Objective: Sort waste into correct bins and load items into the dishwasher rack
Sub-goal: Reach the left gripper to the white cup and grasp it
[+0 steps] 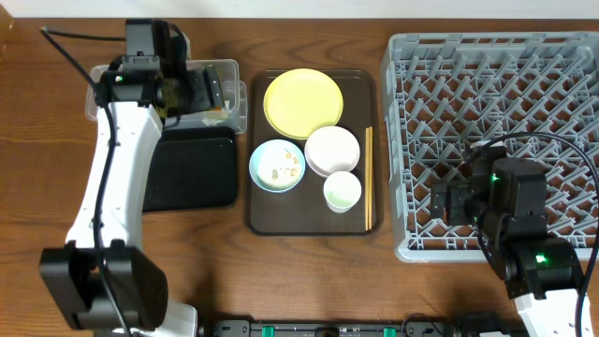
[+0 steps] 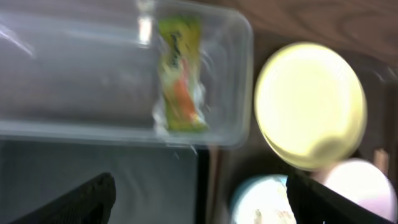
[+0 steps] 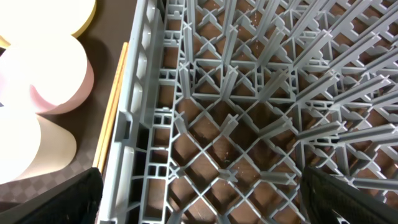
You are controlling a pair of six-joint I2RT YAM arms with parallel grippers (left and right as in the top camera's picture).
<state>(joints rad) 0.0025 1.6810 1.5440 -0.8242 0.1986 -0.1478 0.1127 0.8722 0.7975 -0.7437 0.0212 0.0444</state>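
One wrapper packet [image 2: 179, 74] lies in the clear tub [image 2: 62, 68], beyond the spread, empty jaws of the left gripper [image 2: 199, 190].

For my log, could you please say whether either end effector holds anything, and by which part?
Nothing: left end effector and right end effector are both open.
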